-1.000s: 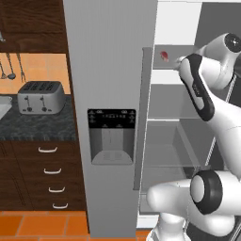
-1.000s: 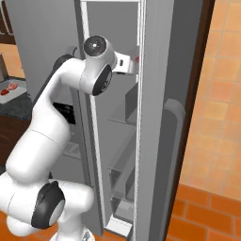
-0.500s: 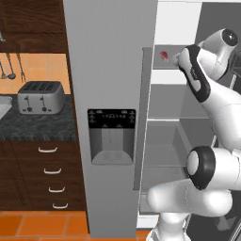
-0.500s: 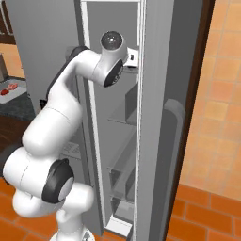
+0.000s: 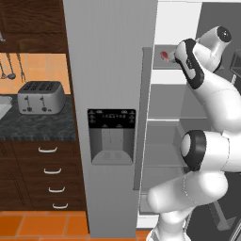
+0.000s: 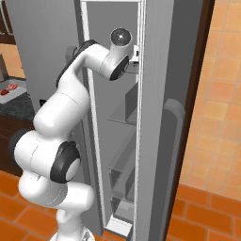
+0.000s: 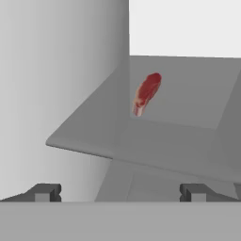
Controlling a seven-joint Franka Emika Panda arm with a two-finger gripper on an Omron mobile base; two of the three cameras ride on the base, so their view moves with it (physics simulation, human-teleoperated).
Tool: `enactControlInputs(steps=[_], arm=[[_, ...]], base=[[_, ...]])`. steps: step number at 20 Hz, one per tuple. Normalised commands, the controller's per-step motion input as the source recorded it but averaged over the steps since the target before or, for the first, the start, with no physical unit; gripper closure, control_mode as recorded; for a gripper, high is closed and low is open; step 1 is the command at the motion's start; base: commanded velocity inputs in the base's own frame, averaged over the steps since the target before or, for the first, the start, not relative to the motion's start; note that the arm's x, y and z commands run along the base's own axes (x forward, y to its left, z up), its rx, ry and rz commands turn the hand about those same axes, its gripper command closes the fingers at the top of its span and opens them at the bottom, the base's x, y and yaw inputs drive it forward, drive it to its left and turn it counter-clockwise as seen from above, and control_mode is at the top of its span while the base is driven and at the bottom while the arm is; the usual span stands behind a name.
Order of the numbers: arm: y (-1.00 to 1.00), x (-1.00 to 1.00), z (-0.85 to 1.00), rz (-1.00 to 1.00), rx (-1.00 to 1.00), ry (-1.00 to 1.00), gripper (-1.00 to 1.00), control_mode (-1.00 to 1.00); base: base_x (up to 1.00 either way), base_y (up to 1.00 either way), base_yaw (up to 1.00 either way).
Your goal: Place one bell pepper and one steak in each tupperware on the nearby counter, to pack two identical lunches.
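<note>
Well along, going by how things lie:
Counter [image 5: 37, 126]: far left of the left base view, black stone with a toaster [image 5: 41, 97] on it; the edge of a tupperware shows left of the toaster
Counter, other stretch [image 6: 16, 104]: at the left edge of the right base view something reddish lies on a pale patch [image 6: 9, 89] (too small to name, but food in a tupperware)
Fridge [image 5: 110, 94]: right-hand door stands open, arm reaching into the upper part
Steak [image 7: 147, 92]: lies on an upper fridge shelf [image 7: 188, 127] towards the back; in the left base view it is a small red shape [image 5: 164, 55] just left of the hand
Gripper [image 7: 120, 192]: fingers spread wide, nothing between them, pointed at the steak but apart from it; the shelf's front edge lies between
Done so far: at least one lunch is begun
Step in hand: judged to be the approach to a later pick, steak not yet touched
Left to do: grasp this steak, carry it to a tupperware, then the rest of the peppers and steaks (likely nearly the whole job)
</note>
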Motion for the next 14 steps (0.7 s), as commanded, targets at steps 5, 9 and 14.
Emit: enactControlInputs(steps=[5, 9, 14], arm=[[-0.04, 0.37, -0.05, 0.01, 0.00, 0.00, -1.00, -1.00], [-0.06, 0.45, -0.09, 0.02, 0.00, 0.00, -1.00, -1.00], [-0.13, 0.46, -0.03, 0.02, 0.00, 0.00, -1.00, -1.00]], base=[[0.00, 0.00, 0.00], [0.00, 0.00, 0.00], [0.00, 0.00, 0.00]])
